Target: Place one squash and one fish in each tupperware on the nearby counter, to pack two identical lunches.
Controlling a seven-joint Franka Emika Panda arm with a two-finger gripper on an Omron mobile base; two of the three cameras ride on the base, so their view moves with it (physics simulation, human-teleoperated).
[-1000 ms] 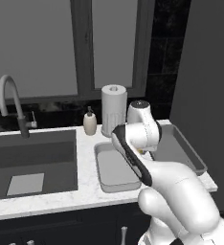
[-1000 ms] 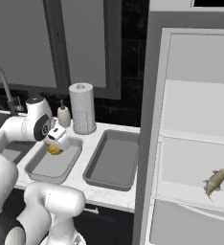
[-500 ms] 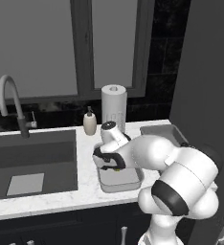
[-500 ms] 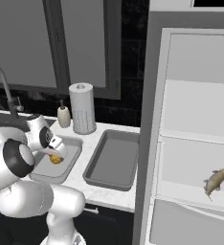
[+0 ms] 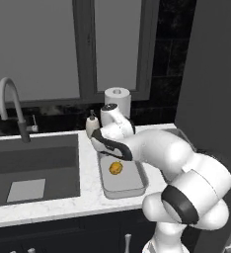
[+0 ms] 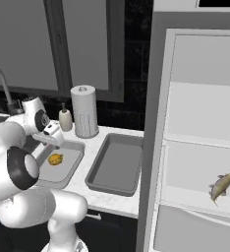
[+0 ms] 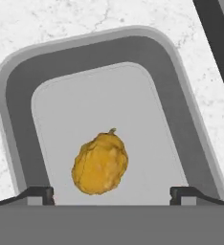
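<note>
Arm bent low, claw (image 7: 112, 192) pointing down, fingers spread wide.

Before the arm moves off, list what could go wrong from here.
1. The squash lies loose in the lighter tupperware, directly under the open gripper; a low pull-away could clip it or roll it.
2. The arm hangs close over that tray, so a wide swing might nudge the soap bottle or paper towel roll behind it.
3. The fish sits near its fridge shelf's front edge and could slip off when grasped.
</note>
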